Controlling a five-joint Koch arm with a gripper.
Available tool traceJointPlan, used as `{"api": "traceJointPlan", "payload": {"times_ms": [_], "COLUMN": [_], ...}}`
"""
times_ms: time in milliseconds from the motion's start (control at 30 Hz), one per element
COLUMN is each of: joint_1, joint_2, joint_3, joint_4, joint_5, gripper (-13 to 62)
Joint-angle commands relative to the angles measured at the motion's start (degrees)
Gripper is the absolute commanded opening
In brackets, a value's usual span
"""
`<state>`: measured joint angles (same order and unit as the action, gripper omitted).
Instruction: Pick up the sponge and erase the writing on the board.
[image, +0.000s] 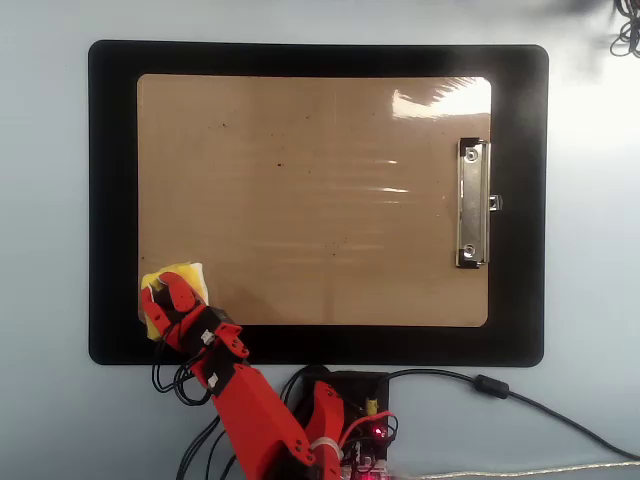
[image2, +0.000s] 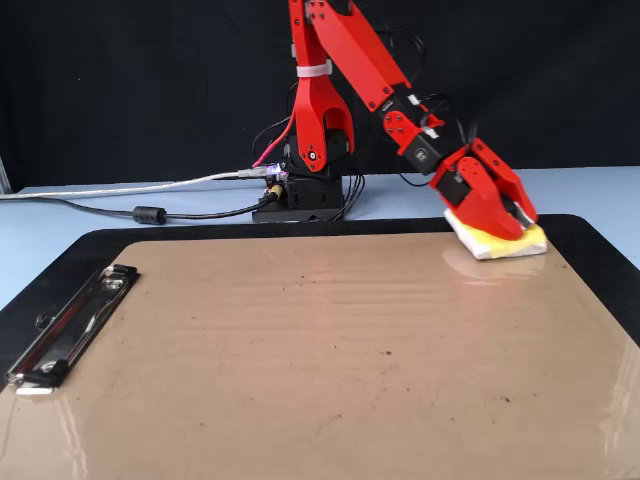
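The tan glossy board (image: 320, 200) lies on a black mat (image: 112, 200), with its silver clip (image: 472, 205) at the right in the overhead view. No writing shows on it, only a few faint specks. The yellow sponge (image: 186, 273) rests on the board's lower left corner. My red gripper (image: 168, 292) sits on top of it, its jaws closed around it, hiding the sponge's middle. In the fixed view the sponge (image2: 500, 245) lies at the board's (image2: 300, 350) far right corner under the gripper (image2: 518, 222).
The arm's base (image2: 310, 190) stands just beyond the mat's (image2: 600, 240) far edge. Cables (image2: 150, 213) run from it across the pale blue table. The clip (image2: 70, 325) is at the left in the fixed view.
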<state>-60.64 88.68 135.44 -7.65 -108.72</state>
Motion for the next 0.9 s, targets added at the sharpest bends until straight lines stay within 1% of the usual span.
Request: {"api": "traceJointPlan", "payload": {"times_ms": [0,100,133,167,200,233,267,300,333,500,700,800,867], "joint_1": [-0.62,-0.44,-0.44,-0.53,-0.44,-0.44,-0.70,-0.88,-0.79,-0.88,0.53,6.86,11.78], "joint_2": [-0.79,-0.44,-0.53,-0.62,-0.62,-0.53,-0.53,-0.53,-0.62,1.49,11.60,16.08,18.54], "joint_3": [-0.97,-0.70,-0.79,-1.05,-1.32,-1.49,-1.76,-2.20,-2.55,-2.81,-3.78,-5.27,-5.45], "joint_4": [-1.14,-1.05,-1.14,-1.23,-1.23,-1.14,-1.14,-1.14,-1.14,-1.14,-1.23,-0.62,0.79], "joint_5": [-2.11,-2.20,-2.11,-2.02,-1.85,-1.67,-1.58,-1.32,-0.97,0.62,0.53,1.23,4.04], "gripper": [-8.0,-7.7,-5.7,-0.6,7.5,18.3,24.9,29.0,31.5,32.9,33.3,33.1,33.0]}}
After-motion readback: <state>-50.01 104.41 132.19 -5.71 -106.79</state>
